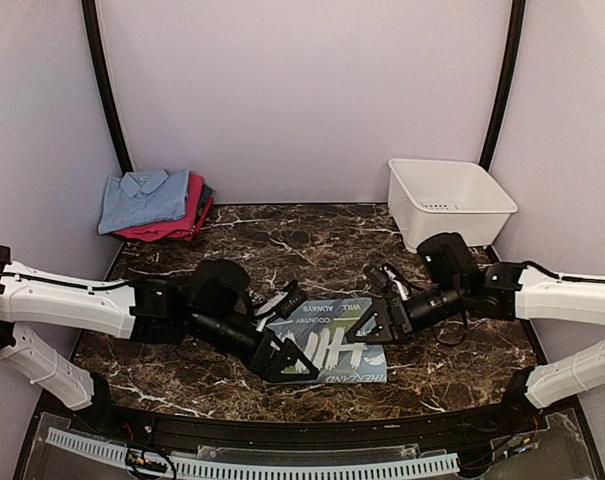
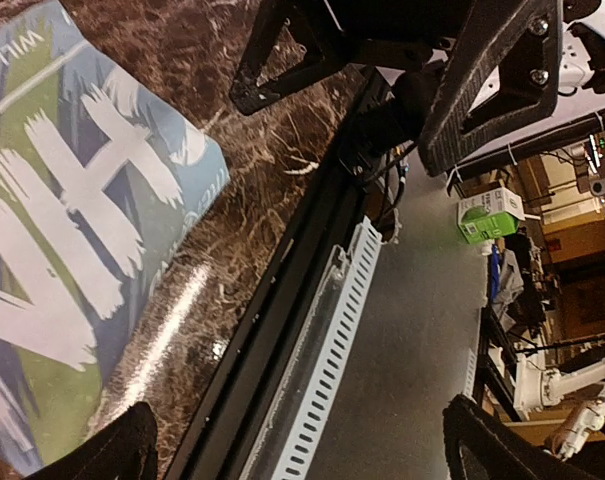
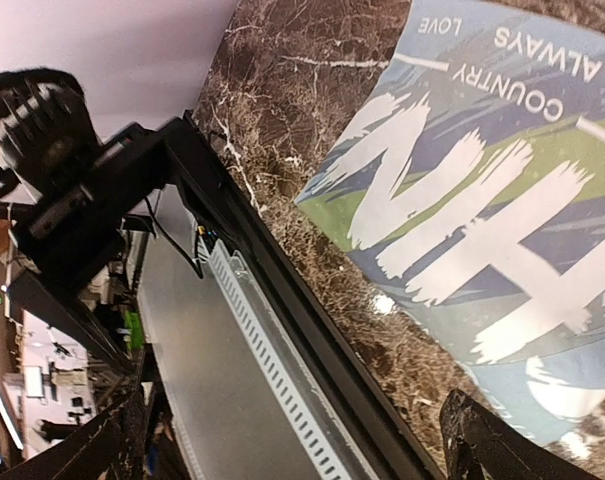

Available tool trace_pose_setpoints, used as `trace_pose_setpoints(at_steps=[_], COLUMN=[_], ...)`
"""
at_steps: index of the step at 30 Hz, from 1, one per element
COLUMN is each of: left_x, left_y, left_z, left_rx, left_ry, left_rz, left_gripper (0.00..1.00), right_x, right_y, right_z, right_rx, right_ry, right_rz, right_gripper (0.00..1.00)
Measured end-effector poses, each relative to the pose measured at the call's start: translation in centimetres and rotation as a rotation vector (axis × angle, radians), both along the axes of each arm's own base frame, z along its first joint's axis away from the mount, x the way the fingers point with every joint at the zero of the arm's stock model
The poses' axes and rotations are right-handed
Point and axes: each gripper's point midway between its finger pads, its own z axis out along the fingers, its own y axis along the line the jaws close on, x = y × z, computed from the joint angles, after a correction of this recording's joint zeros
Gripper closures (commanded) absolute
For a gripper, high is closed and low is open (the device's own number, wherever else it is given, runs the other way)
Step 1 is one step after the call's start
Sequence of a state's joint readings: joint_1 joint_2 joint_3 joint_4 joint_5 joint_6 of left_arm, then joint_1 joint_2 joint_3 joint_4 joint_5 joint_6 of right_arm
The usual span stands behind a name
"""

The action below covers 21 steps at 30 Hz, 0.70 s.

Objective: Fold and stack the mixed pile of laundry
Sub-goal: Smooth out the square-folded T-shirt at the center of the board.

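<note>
Currently, a folded tee [image 1: 334,342], pale blue with white print, is laid flat on the bench [image 1: 312,240] between the two tools. The left tool [image 1: 282,330] is held raised at the tee's left edge, its jaws spread wide with nothing between them; in its wrist view the tee is seen off to one side of the fingers [image 2: 112,455], ungripped. The right tool [image 1: 384,300] is held at the tee's right edge, likewise released and empty; whether a finger touches the cloth cannot be told. The bench is topped with dark brown marble veined in white and is enclosed by pale lilac walls [image 1: 302,90], with black posts [image 1: 107,90] rising at the corners behind the tee. Well beyond the tee and to its left, in the far corner, a pale blue collared shirt [image 1: 142,195] is stacked folded on magenta-pink pieces [image 1: 177,225], with a dark piece [image 1: 207,195] showing at the stack's right side. Beyond the tee and to its right, a white tub [image 1: 447,200] is stood against the wall. On the near side of the tee, past the bench's black rim, a white slotted cable duct [image 1: 282,466] is run along the frame.
</note>
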<state>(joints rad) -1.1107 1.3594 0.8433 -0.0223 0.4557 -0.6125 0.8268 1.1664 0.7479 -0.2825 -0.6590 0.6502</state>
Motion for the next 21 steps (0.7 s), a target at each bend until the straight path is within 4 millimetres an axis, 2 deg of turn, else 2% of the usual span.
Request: trace_pose_setpoints(at_steps=[3, 8, 12, 15, 17, 21], left_x=[-1.4, -1.5, -0.3, 1.4, 2.3, 2.7], left_y=[-1.2, -2.2, -3.1, -2.9, -2.6, -1.8], left_z=[-2.3, -5.0, -5.8, -6.6, -7.6, -10.1], left_rx=[0.001, 0.005, -0.032, -0.057, -0.06, -0.064], left_ry=[0.104, 0.19, 0.217, 0.237, 0.253, 0.29], left_rz=[-0.026, -0.014, 0.011, 0.053, 0.077, 0.102], left_gripper=[0.01, 0.01, 0.01, 0.01, 0.01, 0.01], right_x=[-1.3, -1.5, -0.9, -0.6, -0.5, -0.1], right_y=[0.7, 2.8, 4.1, 4.7, 4.7, 4.4], right_z=[-1.3, -3.4, -5.2, -7.0, -8.3, -10.6], right_rx=[0.018, 0.04, 0.045, 0.039, 0.026, 0.026], right_ry=[0.068, 0.136, 0.175, 0.199, 0.214, 0.242], right_rz=[0.004, 0.011, 0.004, 0.001, -0.007, -0.025], right_gripper=[0.01, 0.01, 0.01, 0.01, 0.01, 0.02])
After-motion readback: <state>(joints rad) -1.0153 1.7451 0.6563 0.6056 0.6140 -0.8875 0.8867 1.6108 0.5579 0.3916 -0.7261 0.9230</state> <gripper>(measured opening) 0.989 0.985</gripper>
